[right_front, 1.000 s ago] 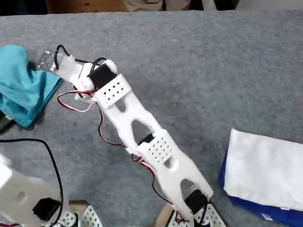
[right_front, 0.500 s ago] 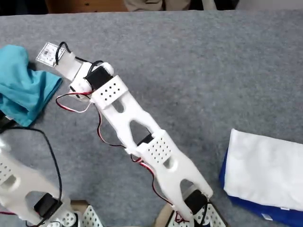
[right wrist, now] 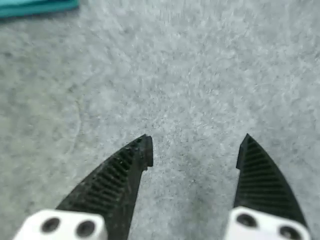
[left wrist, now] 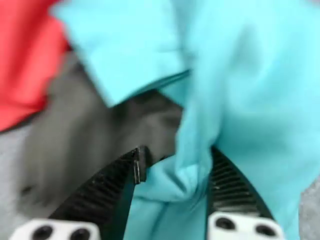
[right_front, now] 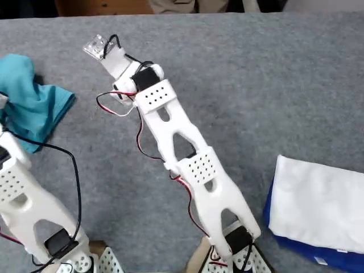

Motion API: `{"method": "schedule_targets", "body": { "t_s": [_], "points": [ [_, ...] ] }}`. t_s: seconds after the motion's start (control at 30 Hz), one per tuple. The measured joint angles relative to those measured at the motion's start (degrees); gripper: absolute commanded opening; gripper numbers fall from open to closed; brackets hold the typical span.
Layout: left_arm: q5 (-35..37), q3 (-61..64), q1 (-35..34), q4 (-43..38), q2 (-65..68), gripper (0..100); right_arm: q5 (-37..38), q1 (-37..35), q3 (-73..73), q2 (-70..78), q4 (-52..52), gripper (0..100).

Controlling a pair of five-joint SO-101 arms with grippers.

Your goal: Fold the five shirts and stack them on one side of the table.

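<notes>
1. Your grey table has the teal shirt lying crumpled at its edge on the left arm's side.
2. Well apart from the teal shirt, across the table, a folded white shirt lies on a blue shirt.
3. A red cloth and a dark cloth lie just beside the teal shirt.
4. Your left gripper pinches a bunched fold of the teal shirt.
5. Your right gripper hangs near the teal shirt over the table, jaws spread.

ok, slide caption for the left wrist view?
Left gripper jaws pinching a bunched fold of the teal shirt, red cloth and dark cloth beyond.
</notes>
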Motion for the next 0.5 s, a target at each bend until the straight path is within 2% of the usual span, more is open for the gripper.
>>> {"method": "schedule_targets", "body": {
  "t_s": [0.1,0.27,0.5],
  "points": [
    [-0.1,-0.4,1.3,-1.2,0.6,2,0.0,0.1,0.1,2.6,-0.5,27.2],
    [-0.1,-4.2,3.4,-0.2,0.6,2,0.0,0.1,0.1,3.5,-0.7,27.3],
    [-0.1,-18.4,12.5,15.6,0.7,2,0.0,2.6,-4.4,4.0,-0.7,27.3]
  ]
}}
